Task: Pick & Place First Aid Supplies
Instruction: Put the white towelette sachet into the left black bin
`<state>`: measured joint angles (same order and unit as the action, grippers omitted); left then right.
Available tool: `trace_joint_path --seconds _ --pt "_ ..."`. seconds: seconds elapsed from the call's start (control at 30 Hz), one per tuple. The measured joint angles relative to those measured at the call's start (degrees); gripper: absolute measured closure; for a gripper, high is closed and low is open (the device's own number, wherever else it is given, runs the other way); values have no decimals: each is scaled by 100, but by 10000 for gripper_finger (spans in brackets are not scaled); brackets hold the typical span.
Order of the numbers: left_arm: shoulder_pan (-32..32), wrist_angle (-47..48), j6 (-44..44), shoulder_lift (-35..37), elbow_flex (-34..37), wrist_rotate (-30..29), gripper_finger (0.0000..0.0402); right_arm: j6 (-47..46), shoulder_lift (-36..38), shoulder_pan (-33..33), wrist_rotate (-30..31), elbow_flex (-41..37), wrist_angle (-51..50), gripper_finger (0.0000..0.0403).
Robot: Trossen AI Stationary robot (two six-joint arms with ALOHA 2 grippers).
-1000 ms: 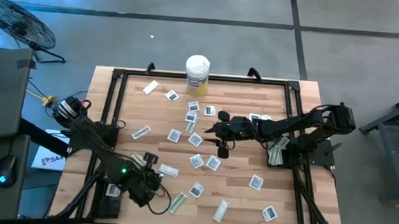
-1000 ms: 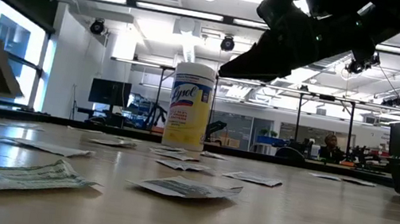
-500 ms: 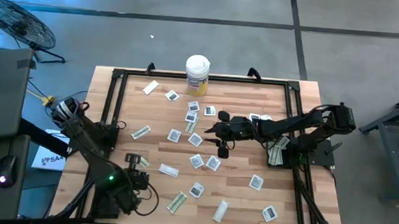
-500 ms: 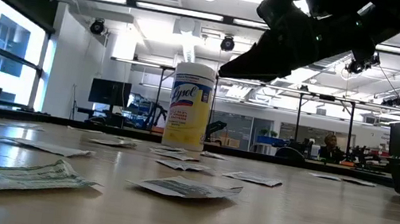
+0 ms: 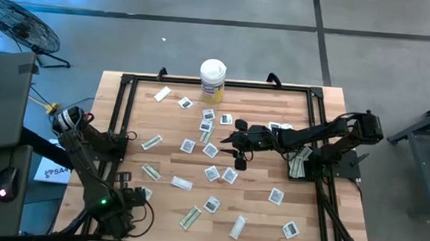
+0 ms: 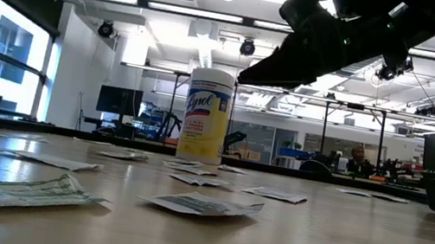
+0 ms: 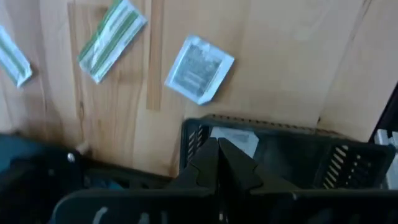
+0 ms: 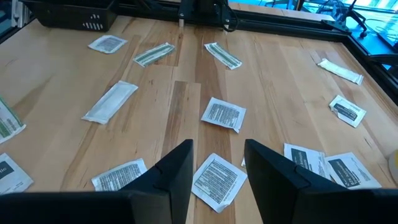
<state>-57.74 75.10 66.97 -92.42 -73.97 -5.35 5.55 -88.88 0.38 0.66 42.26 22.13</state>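
The first aid supplies are flat white sachets and green-striped wrappers (image 5: 210,172) strewn over the wooden table (image 5: 268,101). My left gripper (image 7: 217,149) points down over a black basket (image 7: 292,158) at the table's near left corner, shut on a white packet (image 7: 239,140). A square sachet (image 7: 199,68) and a striped wrapper (image 7: 112,38) lie flat on the wood beside that basket. My right gripper (image 8: 217,165) hangs open above the packets at the table's middle (image 5: 232,142), with nothing between its fingers. My left gripper pinches the white packet by one edge (image 7: 225,138) between its two fingers, which come from above and point down. The rest of the packet sticks out past the fingertips, clear of the table and over the basket's inside. The fingers hide the place of contact itself.
A tall white canister with a yellow label (image 5: 212,79) stands at the far edge. A second black basket (image 5: 298,167) with some packets sits at the right. A black frame (image 5: 118,107) runs along the table's sides.
My left gripper has carried the packet from above the table's near left area toward the near left corner, over the basket, rising a little and rolling its wrist. It has stayed shut and has gone out of the low view.
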Motion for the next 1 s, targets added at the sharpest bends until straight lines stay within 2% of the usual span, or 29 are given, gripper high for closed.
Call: trace_joint_path --seconds 0.13,0.27,0.37,0.47,0.73,1.0 --pt "-48 -6 130 0 0 -327 401 78 0 0 -2 1 9 265" --pt "30 -25 255 0 0 -996 397 91 0 0 0 2 71 265" --pt "222 -103 337 0 69 -1150 384 91 0 0 -2 2 81 265" --pt "409 -398 43 0 292 -982 357 91 0 0 -2 2 80 265" --pt "527 -2180 -1675 -2 1264 -686 272 89 0 0 -4 2 81 265" --pt "529 -2482 -1714 -2 1638 -175 259 48 0 0 -4 2 87 265"
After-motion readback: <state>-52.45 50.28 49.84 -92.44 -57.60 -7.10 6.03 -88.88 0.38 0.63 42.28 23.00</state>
